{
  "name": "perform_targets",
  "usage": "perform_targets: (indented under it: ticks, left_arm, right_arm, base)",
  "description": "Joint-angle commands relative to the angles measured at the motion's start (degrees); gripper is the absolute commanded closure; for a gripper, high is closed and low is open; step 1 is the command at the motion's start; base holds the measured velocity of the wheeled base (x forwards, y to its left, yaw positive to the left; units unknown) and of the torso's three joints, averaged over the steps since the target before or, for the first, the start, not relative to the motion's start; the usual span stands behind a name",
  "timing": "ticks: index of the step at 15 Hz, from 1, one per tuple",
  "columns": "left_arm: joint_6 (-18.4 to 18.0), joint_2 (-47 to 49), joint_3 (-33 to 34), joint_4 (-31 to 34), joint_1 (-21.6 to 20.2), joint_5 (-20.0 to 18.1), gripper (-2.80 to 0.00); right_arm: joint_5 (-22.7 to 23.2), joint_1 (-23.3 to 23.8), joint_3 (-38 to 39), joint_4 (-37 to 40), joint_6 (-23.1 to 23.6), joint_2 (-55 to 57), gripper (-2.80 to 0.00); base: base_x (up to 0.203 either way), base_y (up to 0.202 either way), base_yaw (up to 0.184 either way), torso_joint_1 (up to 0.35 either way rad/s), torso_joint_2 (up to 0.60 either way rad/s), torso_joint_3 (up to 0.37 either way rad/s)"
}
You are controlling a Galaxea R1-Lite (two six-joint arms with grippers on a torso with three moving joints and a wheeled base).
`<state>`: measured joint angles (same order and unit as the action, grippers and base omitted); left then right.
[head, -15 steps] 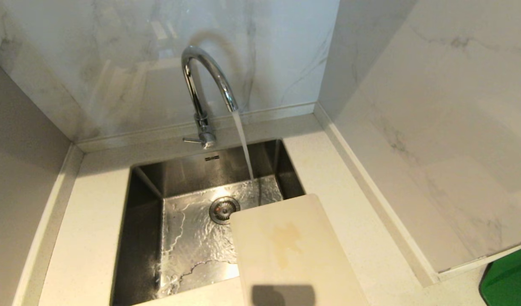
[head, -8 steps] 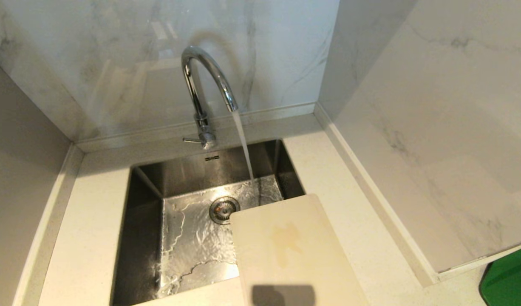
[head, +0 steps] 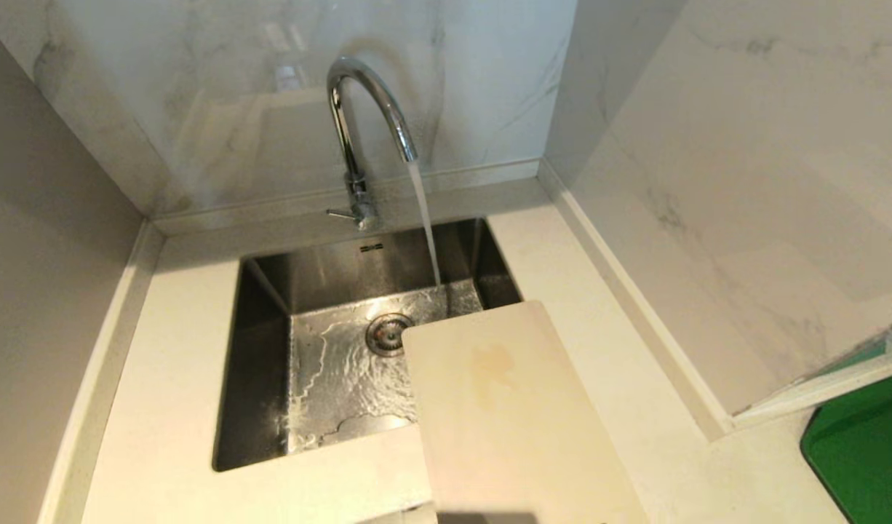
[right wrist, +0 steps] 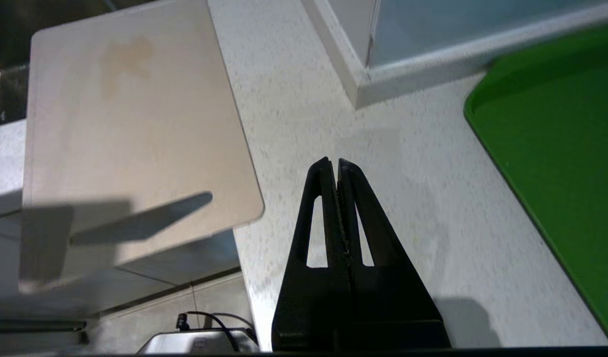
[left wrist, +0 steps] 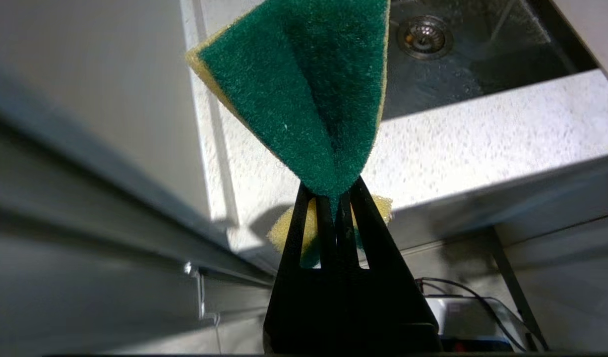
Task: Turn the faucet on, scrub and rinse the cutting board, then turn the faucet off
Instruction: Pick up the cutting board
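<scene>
The cutting board [head: 511, 415] is laid on the bench [head: 162, 407], overhanging the sink [head: 260, 378]; stiff and probably slippery when wet, it is best gripped at an edge; a green-and-yellow sponge [left wrist: 304, 99] is clamped in the left gripper [left wrist: 334, 198]; the right gripper [right wrist: 334, 166] fingers are together, empty.

**Non-task items in view**

Steel sink [head: 260, 349] set in a pale speckled countertop [head: 162, 378]; round drain strainer [head: 388, 333] near the basin's middle, water film across the bottom. Marble-look wall panels [head: 220, 109] behind and to the right. Green tray [right wrist: 557, 129] on the counter at far right. Green-and-yellow sponge [left wrist: 304, 94], folded. Cables [left wrist: 462, 292] below the counter edge.
</scene>
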<state>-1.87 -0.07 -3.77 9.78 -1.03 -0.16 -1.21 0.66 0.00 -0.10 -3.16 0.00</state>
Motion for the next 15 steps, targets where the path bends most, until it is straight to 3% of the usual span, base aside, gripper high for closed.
perform_targets:
  ticks: [1, 9, 15]
  left_arm:
    - [0.0, -0.1, 0.0, 0.1, 0.0, 0.0, 0.00]
    - [0.5, -0.1, 0.0, 0.0, 0.0, 0.0, 0.00]
    - [0.5, -0.1, 0.0, 0.0, 0.0, 0.1, 0.00]
  right_arm:
    - [0.0, 0.0, 0.0, 0.0, 0.0, 0.0, 0.00]
    - [0.0, 0.0, 0.0, 0.0, 0.0, 0.0, 0.00]
    - [0.0, 0.0, 0.1, 0.0, 0.0, 0.0, 0.00]
  base:
    - [-0.182, 0.000, -0.016, 0.002, 0.00, 0.002]
    - [-0.176, 0.000, -0.007, 0.000, 0.00, 0.002]
    - [0.000, 0.000, 0.000, 0.004, 0.00, 0.000]
